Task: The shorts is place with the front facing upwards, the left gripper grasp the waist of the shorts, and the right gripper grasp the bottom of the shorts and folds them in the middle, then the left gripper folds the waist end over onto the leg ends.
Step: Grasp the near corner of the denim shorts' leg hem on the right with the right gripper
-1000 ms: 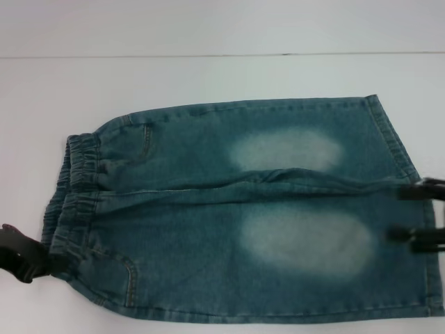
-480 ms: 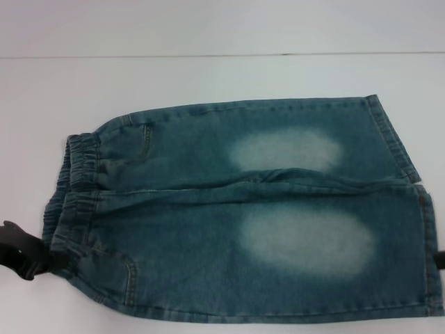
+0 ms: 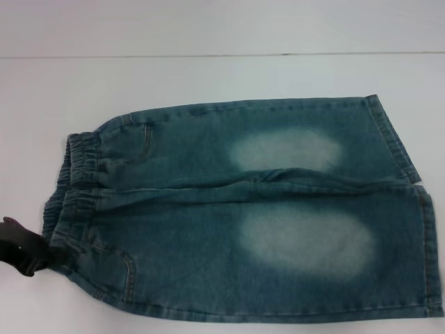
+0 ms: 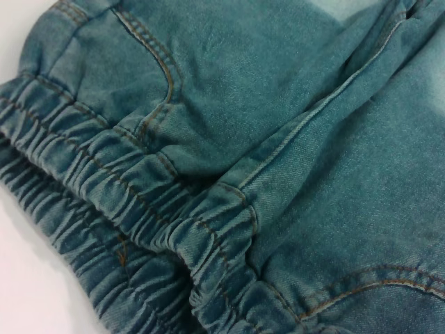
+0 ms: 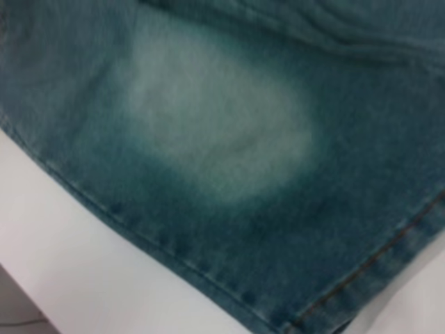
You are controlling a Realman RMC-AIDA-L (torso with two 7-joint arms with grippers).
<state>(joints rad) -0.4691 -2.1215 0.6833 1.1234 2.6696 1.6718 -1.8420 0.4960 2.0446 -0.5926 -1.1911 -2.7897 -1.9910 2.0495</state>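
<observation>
The left gripper (image 3: 24, 254) sits at the near-left edge of the head view, touching the near corner of the shorts' (image 3: 243, 216) waistband (image 3: 73, 202). Only its dark outer body shows, but it is nearly closed, pinching the elastic. The left wrist view is filled by the gathered waistband (image 4: 104, 202), a curved pocket seam (image 4: 156, 90) with tan stitching and the centre seam; none of the gripper appears there.

The right gripper is out of sight in every view. Its wrist camera looks at a pale faded patch (image 5: 215, 132) on a leg and a stitched edge (image 5: 153, 243) lying on the white bench (image 5: 83, 278).

The shorts lie flat on the bench (image 3: 208, 76), waist to the left, both leg hems (image 3: 400, 149) to the right, 2 faded patches facing up. No label or writing can be read.
</observation>
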